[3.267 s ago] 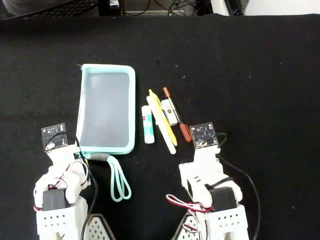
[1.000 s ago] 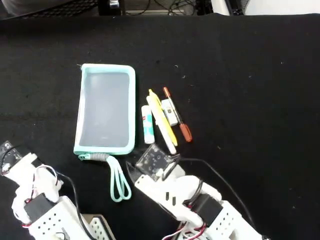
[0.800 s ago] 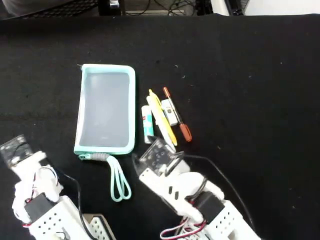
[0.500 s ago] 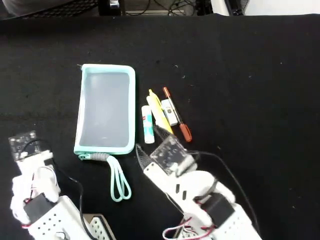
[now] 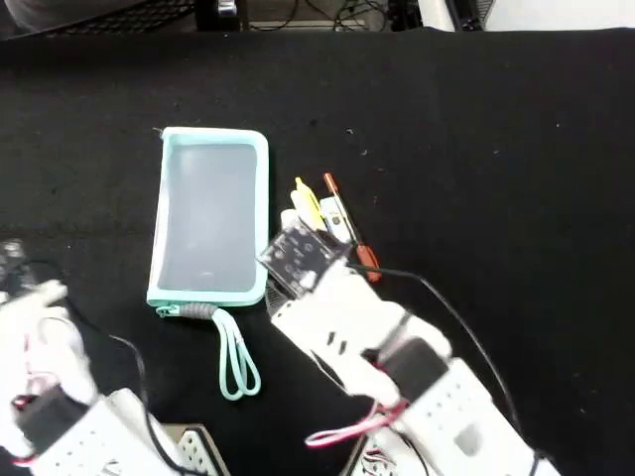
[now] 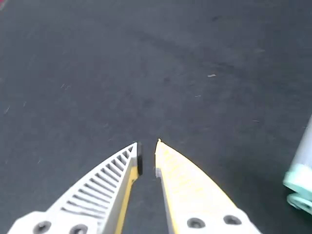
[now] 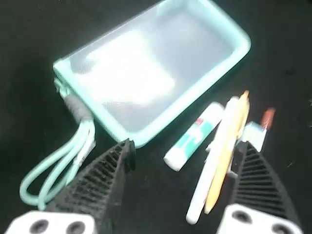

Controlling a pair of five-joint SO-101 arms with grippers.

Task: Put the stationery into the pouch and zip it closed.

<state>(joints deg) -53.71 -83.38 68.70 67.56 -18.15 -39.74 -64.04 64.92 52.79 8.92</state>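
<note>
Right claw (image 7: 185,145) spread wide over glue stick (image 7: 194,137) beside pouch (image 7: 146,68). I'd centre on stick alone, clear of yellow pen (image 7: 228,141). Left claw (image 6: 147,147) nearly closed, away from pouch.

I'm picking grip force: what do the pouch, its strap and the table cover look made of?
The pouch looks like soft plastic: a translucent panel with glare, edged in mint trim. Its strap seems a rubbery or woven cord, limp in a loop. The table cover looks like matte black cloth, flecked with lint.
</note>
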